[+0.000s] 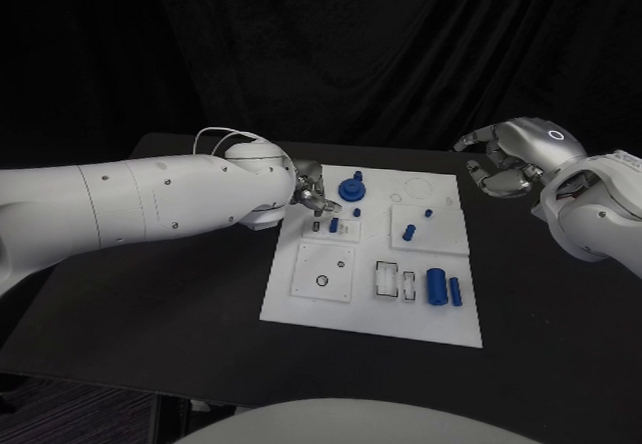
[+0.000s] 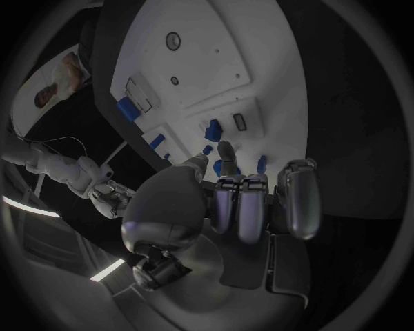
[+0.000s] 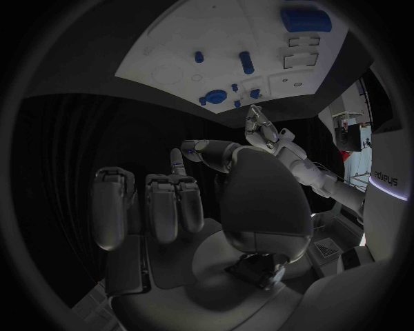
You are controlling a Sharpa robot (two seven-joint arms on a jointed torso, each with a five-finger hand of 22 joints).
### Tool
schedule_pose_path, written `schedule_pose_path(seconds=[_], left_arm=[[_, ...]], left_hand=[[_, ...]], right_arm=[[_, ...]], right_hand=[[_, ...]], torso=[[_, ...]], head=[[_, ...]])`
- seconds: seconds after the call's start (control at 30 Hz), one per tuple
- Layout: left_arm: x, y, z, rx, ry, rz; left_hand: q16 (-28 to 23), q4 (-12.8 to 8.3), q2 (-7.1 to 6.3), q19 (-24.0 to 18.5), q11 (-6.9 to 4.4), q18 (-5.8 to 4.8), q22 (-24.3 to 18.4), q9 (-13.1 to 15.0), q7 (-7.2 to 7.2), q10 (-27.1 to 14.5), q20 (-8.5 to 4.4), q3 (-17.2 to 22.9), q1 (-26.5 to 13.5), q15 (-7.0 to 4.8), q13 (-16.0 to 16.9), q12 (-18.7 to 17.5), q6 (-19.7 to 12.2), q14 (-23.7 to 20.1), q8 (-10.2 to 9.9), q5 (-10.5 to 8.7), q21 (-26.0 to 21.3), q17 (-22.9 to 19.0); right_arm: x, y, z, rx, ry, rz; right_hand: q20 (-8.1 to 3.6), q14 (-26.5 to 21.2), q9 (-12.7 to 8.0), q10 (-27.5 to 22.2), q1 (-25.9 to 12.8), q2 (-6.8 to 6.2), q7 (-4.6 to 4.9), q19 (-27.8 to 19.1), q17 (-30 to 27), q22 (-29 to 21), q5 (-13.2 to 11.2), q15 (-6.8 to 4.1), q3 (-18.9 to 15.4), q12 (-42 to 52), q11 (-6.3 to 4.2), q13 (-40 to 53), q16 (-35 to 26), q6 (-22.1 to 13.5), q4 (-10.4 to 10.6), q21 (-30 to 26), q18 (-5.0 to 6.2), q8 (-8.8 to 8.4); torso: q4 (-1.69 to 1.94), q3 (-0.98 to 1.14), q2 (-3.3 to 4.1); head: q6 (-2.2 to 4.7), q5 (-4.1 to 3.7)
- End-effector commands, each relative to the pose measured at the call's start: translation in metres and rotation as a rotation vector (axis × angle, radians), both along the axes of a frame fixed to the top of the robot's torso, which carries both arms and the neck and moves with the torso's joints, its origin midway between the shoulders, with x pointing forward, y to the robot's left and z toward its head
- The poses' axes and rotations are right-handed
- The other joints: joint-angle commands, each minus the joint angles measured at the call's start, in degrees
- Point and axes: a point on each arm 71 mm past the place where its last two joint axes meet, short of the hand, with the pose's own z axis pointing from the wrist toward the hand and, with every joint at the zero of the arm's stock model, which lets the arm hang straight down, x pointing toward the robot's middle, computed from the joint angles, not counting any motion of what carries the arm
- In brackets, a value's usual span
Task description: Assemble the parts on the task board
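The white task board (image 1: 374,310) lies mid-table. At its far left stands a blue knob-shaped part (image 1: 353,191), with small blue pegs (image 1: 334,224) (image 1: 409,230) on the plates beside it. Two blue cylinders (image 1: 436,285) lie at the near right. My left hand (image 1: 311,193) hovers over the far left corner, just left of the knob; its thumb and one finger (image 2: 226,155) reach toward the pegs (image 2: 213,129) with nothing seen between them. My right hand (image 1: 500,166) hangs beyond the board's far right corner, fingers loosely apart and empty. The right wrist view shows the board (image 3: 233,48) and knob (image 3: 211,96).
The black table (image 1: 158,304) spreads wide on both sides of the board. Square white sub-plates (image 1: 323,272) with holes and slots (image 1: 387,278) sit on the board's near half. My left forearm (image 1: 135,202) crosses the table's left side.
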Motion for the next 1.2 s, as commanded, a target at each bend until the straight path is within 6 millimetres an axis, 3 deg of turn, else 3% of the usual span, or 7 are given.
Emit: schedule_pose_path(seconds=[0.03, 0.27, 0.47, 0.53, 0.67, 0.7, 1.2], left_arm=[[-0.001, -0.005, -0.003, 0.05, 0.085, -0.072], [0.002, -0.01, -0.005, 0.001, 0.18, -0.067], [0.005, -0.014, -0.005, -0.017, 0.212, -0.059], [0.006, -0.015, -0.005, -0.013, 0.219, -0.057], [0.008, -0.016, -0.006, -0.002, 0.23, -0.053], [0.008, -0.017, -0.006, 0.0, 0.232, -0.052], [0.013, -0.023, -0.006, 0.012, 0.224, -0.032]], left_hand=[[0.1, -0.2, -0.16, 0.3, -0.16, 0.08, 3.3, 0.1, 0.1, 5.9, -0.06, -0.3, 0.6, -0.34, 14.9, 0.2, -0.8, 6.0, -0.5, -0.17, 0.2, 15.1], [0.1, 1.0, -0.37, 0.0, 0.39, 0.11, 3.2, -0.3, 0.67, 5.9, 0.32, -1.4, 0.3, 0.13, 14.9, 0.2, -1.9, 6.0, -1.9, -0.2, -0.2, 15.1], [0.1, 1.0, -0.21, -0.1, 0.79, 0.13, 3.4, -1.5, 1.11, 5.9, 0.68, -1.7, 1.6, 0.49, 14.9, 0.2, -2.7, 6.0, -3.6, -0.12, -0.2, 15.1], [0.1, 0.7, -0.19, -0.1, 0.93, 0.14, 3.4, -2.3, 1.29, 5.9, 0.79, -1.7, 2.2, 0.63, 14.9, 0.2, -2.8, 6.0, -4.4, -0.13, -0.3, 15.1], [0.1, 0.4, -0.1, -0.2, 1.18, 0.18, 3.4, -3.6, 1.58, 5.9, 1.02, -1.9, 3.1, 0.84, 14.9, 0.2, -3.0, 6.0, -5.7, -0.11, -0.4, 15.1], [0.1, 0.4, -0.68, -0.4, 1.32, 0.28, 3.5, -4.6, 1.76, 5.9, 0.79, -1.4, 3.9, 0.98, 14.9, 0.2, -3.3, 6.0, -6.9, 9.91, -0.5, 15.1], [0.1, 0.6, -0.14, -0.1, 1.27, 0.13, 3.9, -5.3, 1.62, 5.9, 1.2, -0.9, 4.5, 0.97, 14.9, 0.2, -2.6, 6.0, -7.4, 10.4, -0.3, 15.1]], right_arm=[[0.001, 0.0, -0.001, 0.001, 0.0, -0.018], [0.001, 0.001, -0.001, 0.002, 0.0, -0.016], [0.001, 0.001, -0.001, 0.002, 0.0, -0.017], [0.001, 0.002, -0.001, 0.002, 0.0, -0.016], [0.001, 0.003, -0.001, 0.002, 0.001, -0.013], [0.001, 0.003, -0.001, 0.002, 0.001, -0.013], [0.001, 0.005, -0.001, 0.001, 0.006, -0.011]], right_hand=[[0.38, 6.0, -0.1, 6.0, -0.7, -0.04, 0.11, 2.5, 15.1, 13.0, -0.3, 0.32, -0.1, 0.2, 0.01, 15.1, 0.2, -0.5, -0.3, -0.3, 0.69, -0.06], [0.38, 6.0, -0.1, 6.0, -0.7, -0.04, 0.11, 2.5, 15.1, 13.0, -0.3, 0.32, -0.1, 0.2, 0.01, 15.1, 0.2, -0.5, -0.3, -0.3, 0.69, -0.06], [0.38, 6.0, -0.1, 6.0, -0.7, -0.04, 0.11, 2.5, 15.1, 13.0, -0.3, 0.32, -0.1, 0.2, 0.01, 15.1, 0.2, -0.5, -0.3, -0.3, 0.69, -0.06], [0.38, 6.0, -0.1, 6.0, -0.7, -0.04, 0.11, 2.5, 15.1, 13.0, -0.3, 0.32, -0.1, 0.2, 0.01, 15.1, 0.2, -0.5, -0.3, -0.3, 0.69, -0.06], [0.39, 6.0, -0.1, 6.0, -0.7, 0.0, 0.11, 2.5, 15.1, 13.0, -0.3, 0.32, 0.0, 0.2, 0.01, 15.1, 0.2, -0.4, -0.4, -0.3, 0.69, -0.05], [0.39, 6.0, -0.1, 6.0, -0.7, 0.0, 0.11, 2.5, 15.1, 13.0, -0.3, 0.32, 0.0, 0.2, 0.01, 15.1, 0.2, -0.4, -0.4, -0.3, 0.69, -0.05], [0.39, 6.0, -0.1, 6.0, -0.8, 0.03, 0.09, 2.5, 15.1, 13.0, -0.3, 0.32, 0.0, 0.2, 0.0, 15.1, 0.2, -0.4, -0.5, -0.3, 0.69, -0.03]], torso=[[-0.03, -0.05, 0.07], [-0.23, -0.03, 0.11], [-0.16, 0.2, 0.01], [-0.33, 0.19, 0.13], [-0.23, 0.02, 0.16], [-0.24, 0.05, 0.12], [-0.17, 0.06, 0.13]], head=[[0.01, 0.06], [0.01, -0.06], [0.01, -0.02], [0.01, 0.17], [0.01, 0.16], [0.01, 0.17], [0.01, -0.05]])
